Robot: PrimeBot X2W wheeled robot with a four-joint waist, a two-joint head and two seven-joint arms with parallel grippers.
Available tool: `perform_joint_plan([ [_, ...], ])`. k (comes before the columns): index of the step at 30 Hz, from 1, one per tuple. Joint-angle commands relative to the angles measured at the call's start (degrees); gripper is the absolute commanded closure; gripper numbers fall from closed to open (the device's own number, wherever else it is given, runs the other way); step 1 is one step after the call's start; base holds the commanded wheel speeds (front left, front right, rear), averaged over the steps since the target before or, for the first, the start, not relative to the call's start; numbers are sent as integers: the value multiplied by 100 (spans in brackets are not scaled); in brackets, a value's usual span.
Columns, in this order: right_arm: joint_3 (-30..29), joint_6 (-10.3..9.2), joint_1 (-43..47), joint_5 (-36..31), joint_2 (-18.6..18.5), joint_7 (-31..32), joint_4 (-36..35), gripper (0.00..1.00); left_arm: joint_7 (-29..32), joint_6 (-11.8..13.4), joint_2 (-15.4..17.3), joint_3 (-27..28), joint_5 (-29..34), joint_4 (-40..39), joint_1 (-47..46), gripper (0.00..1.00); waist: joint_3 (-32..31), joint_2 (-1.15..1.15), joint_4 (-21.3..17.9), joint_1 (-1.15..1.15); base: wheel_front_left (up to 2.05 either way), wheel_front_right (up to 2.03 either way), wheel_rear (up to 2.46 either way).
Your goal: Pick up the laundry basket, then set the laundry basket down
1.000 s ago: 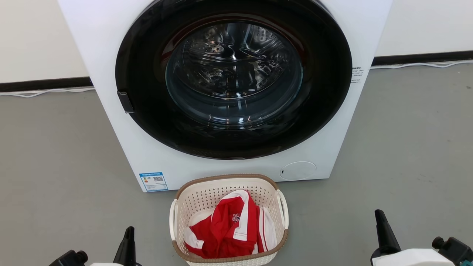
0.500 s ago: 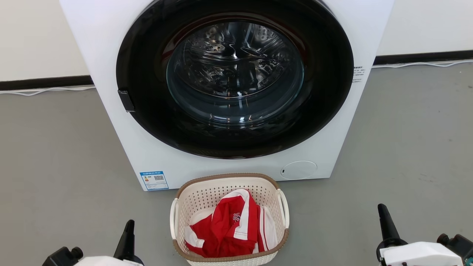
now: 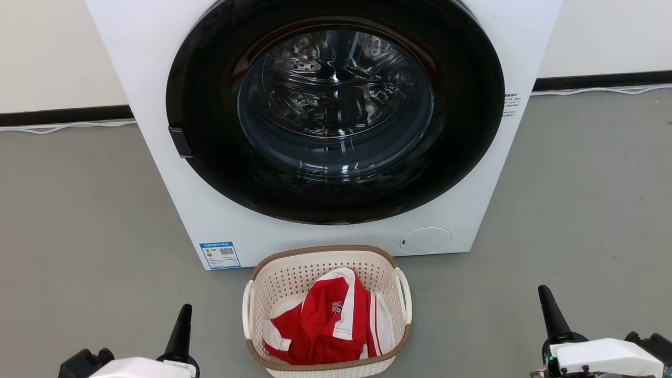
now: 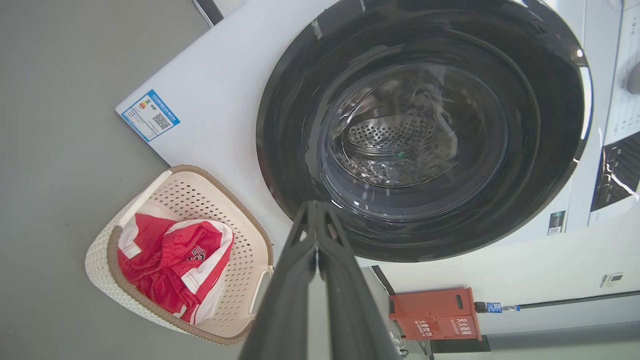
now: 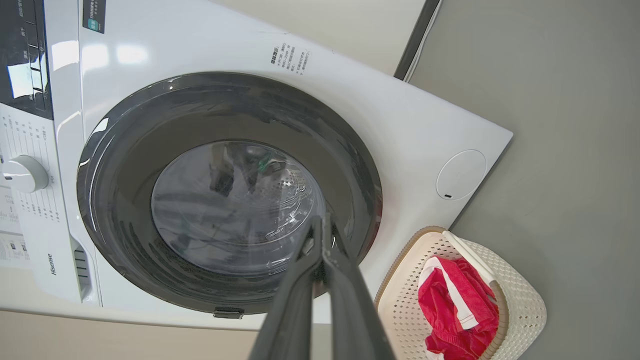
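The cream-white perforated laundry basket (image 3: 294, 283) with its brown rim stands on the grey floor, close before the washing machine, holding a red and white garment (image 3: 328, 320). It also lies at the lower left of the left wrist view as the basket (image 4: 235, 280) and at the lower right of the right wrist view as the basket (image 5: 525, 300). My left gripper (image 3: 184, 315) is shut and empty, left of the basket and apart from its left handle (image 3: 245, 310). My right gripper (image 3: 545, 299) is shut and empty, well to the right of the right handle (image 3: 405, 296).
A white front-loading washing machine (image 3: 325, 126) with a closed dark round door stands right behind the basket. Grey floor (image 3: 79, 220) spreads on both sides. A white cable runs along the wall's dark skirting. A red box (image 4: 435, 312) stands beside the machine.
Both grippers have crept slightly upward in the head view, more of each white forearm showing. The whole picture has shifted a little, so the camera moved. The basket stays put.
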Motion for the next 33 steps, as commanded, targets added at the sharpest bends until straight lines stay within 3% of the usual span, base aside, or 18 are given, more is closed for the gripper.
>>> perform_joint_plan([
  [1, 38, 30, -306, 218, -57, 85, -194, 100, 57, -80, 39, 174, -252, -106, -371, 100, 3, 0, 3, 0, 0, 0, 0],
  [33, -154, 41, -554, 2113, -58, 625, -267, 100, 597, -412, 25, 428, -2416, 97, -824, 100, 49, 0, 44, 0, 0, 0, 0],
])
